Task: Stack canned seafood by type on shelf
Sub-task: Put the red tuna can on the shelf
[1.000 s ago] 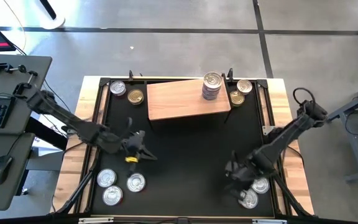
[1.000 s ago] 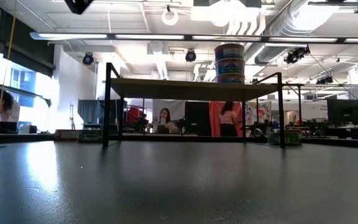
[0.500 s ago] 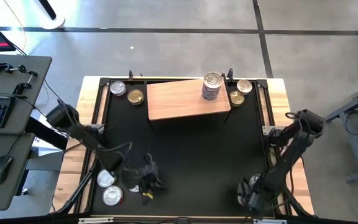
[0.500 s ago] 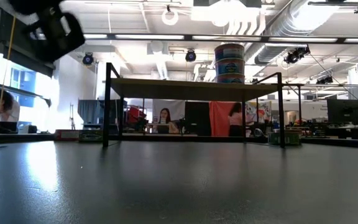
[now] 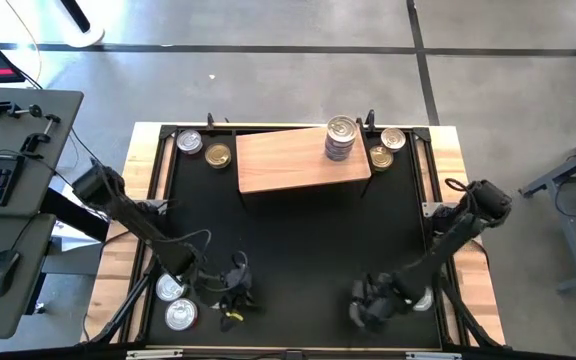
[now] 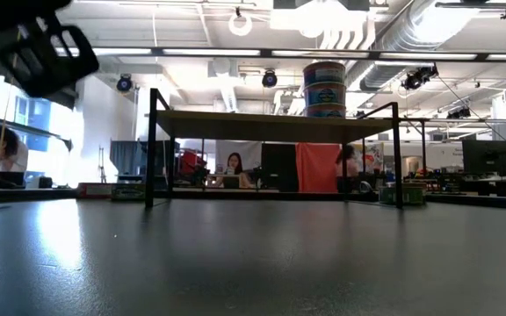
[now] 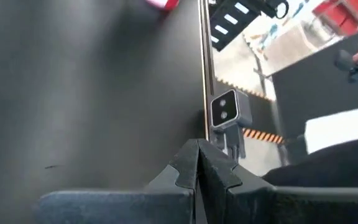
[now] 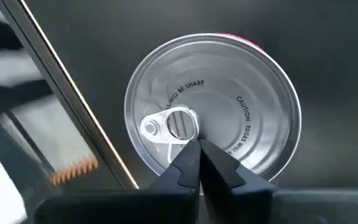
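Canned seafood is sitting stacked in one pile (image 5: 341, 139) on the shelf (image 5: 288, 160); loose tins are waiting on both sides of it and along the near edge (image 5: 180, 314). Both grippers, left (image 5: 234, 296) and right (image 5: 368, 305), are hovering low with fingers pressed together, only the right one holding a can. Most stacking is looking undone.

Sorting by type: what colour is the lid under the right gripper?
Silver lid, with a pull tab; the right wrist view shows it best.

mat centre (image 5: 298, 240): free | shelf (image 5: 288, 160): blocks far edge
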Controlling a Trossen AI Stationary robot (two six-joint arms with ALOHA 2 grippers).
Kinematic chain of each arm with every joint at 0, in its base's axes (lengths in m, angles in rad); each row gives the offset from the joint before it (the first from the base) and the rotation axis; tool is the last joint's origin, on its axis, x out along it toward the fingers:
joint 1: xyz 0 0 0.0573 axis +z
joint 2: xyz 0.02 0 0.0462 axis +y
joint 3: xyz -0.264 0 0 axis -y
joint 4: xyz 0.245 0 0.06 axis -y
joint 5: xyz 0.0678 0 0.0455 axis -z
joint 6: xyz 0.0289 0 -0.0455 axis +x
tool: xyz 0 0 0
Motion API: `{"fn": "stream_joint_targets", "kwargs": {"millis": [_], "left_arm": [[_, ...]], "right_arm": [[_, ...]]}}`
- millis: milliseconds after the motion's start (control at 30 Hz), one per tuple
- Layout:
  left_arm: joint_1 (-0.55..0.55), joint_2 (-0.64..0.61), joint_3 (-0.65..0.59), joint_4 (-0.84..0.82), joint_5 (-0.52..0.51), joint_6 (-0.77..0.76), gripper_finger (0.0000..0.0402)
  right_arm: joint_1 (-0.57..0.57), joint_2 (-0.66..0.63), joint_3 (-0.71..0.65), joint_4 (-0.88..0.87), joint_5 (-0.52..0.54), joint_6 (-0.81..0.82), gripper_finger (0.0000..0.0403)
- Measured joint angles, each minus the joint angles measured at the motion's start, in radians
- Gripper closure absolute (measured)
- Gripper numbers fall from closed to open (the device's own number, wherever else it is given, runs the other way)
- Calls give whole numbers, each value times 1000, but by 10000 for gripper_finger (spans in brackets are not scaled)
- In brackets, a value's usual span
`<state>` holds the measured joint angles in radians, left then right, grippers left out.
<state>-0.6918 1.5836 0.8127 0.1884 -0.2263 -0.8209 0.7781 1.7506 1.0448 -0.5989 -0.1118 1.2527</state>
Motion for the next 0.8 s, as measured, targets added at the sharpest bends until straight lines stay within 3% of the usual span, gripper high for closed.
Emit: {"fn": "stream_joint_targets", "kwargs": {"millis": [167, 400, 600, 800], "left_arm": [[2, -148, 0, -186, -54, 96, 402], [1, -283, 0, -387, -144, 170, 402], [5, -273, 0, -411, -218, 198, 402], [36, -174, 0, -348, -333, 285, 401]], "right_arm": [[-152, 45, 61, 81, 162, -127, 403], [-371, 184, 222, 145, 234, -339, 403], [-453, 230, 412, 99, 231, -527, 403], [-416, 168, 482, -141, 229, -575, 403]]}}
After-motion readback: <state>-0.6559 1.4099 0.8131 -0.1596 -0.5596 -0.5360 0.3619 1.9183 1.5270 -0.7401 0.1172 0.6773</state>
